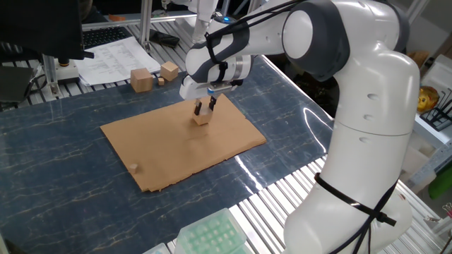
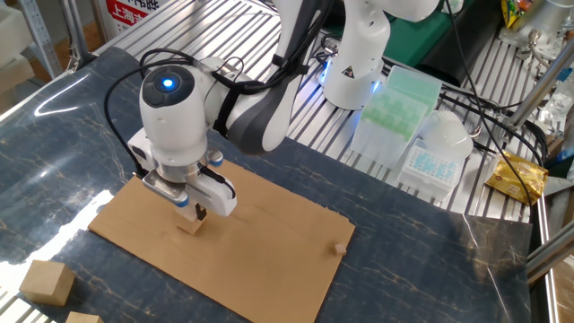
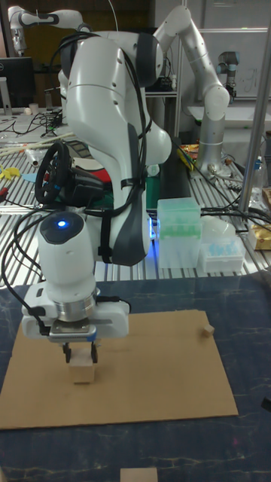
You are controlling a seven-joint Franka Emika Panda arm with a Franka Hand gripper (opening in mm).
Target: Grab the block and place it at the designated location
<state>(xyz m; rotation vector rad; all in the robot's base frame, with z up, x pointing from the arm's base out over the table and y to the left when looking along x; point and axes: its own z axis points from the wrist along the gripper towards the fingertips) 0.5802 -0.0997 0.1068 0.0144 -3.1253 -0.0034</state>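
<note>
The block point(image 1: 203, 118) point(image 2: 190, 224) point(image 3: 83, 372), a small pale tan cube, rests on the brown cardboard sheet point(image 1: 169, 148) point(image 2: 269, 242) point(image 3: 150, 384), towards its far side in one fixed view. My gripper point(image 1: 205, 107) point(image 2: 193, 213) point(image 3: 80, 354) hangs straight over it, pointing down. Its dark fingertips stand about a block's width apart, closed on the block's sides. The designated location does not show in any view.
A darker brown cube point(image 1: 141, 80) point(image 2: 47, 282) and an orange-tan cube point(image 1: 169, 70) sit off the sheet. A tiny tan wooden cube lies on the cardboard. Green tip racks point(image 2: 395, 103) point(image 1: 212, 236) stand by the metal slats.
</note>
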